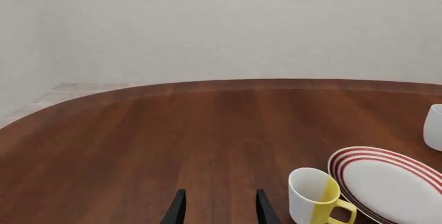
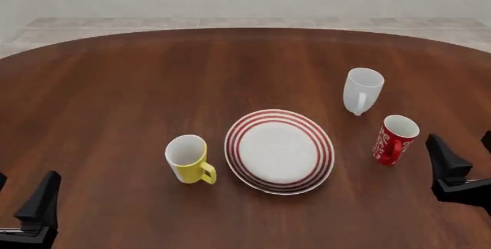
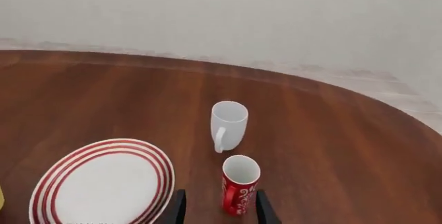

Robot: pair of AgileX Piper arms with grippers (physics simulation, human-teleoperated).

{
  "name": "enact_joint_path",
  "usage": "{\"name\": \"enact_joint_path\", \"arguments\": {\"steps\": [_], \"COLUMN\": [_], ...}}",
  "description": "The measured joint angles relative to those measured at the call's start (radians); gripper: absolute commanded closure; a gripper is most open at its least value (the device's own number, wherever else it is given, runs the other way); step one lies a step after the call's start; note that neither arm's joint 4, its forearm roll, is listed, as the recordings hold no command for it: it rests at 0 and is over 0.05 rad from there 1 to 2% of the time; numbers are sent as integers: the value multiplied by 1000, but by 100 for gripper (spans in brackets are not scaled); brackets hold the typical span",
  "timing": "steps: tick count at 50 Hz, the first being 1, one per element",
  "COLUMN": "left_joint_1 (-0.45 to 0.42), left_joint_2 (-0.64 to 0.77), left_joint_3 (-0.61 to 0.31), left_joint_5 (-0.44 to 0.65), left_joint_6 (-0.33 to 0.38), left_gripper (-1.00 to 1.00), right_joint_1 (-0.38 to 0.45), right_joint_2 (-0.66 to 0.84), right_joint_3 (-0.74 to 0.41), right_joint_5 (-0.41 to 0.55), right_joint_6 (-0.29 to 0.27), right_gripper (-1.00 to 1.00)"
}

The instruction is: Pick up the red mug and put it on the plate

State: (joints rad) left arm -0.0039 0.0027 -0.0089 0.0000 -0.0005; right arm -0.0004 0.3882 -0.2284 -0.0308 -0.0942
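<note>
Brown wooden table [image 2: 115, 99], plain wall behind. Red mug [image 2: 395, 140] upright just right of plate [image 2: 279, 151], not touching. Right gripper [image 3: 217, 208] apart, lined up near mug, nothing held. Still approach step; next: ease forward, close, lift over.

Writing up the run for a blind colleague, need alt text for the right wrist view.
The red mug stands upright on the wooden table, just ahead of the open right gripper, lined up with the gap between its fingers. A white mug stands just beyond it, and the plate, nothing on it, lies off to one side.
</note>
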Motion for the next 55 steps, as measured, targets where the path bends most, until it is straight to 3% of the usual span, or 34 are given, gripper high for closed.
{"name": "enact_joint_path", "arguments": {"steps": [4, 10, 18, 26, 55], "left_joint_1": [0, 0, 1, 1, 1], "left_joint_2": [0, 0, -1, -1, -1], "left_joint_3": [0, 1, 0, 0, -1], "left_joint_5": [-1, -2, -2, -3, -3], "left_joint_6": [0, 0, -1, -2, -2], "left_gripper": [-100, -100, -100, -100, -100], "right_joint_1": [-5, -18, -45, -53, -88], "right_joint_2": [65, 132, 212, 269, 437], "right_joint_3": [-58, -152, -247, -309, -310], "right_joint_5": [22, 75, 130, 163, 132], "right_joint_6": [-22, -10, 80, 108, 189], "right_gripper": [-100, -100, -100, -100, -100]}}
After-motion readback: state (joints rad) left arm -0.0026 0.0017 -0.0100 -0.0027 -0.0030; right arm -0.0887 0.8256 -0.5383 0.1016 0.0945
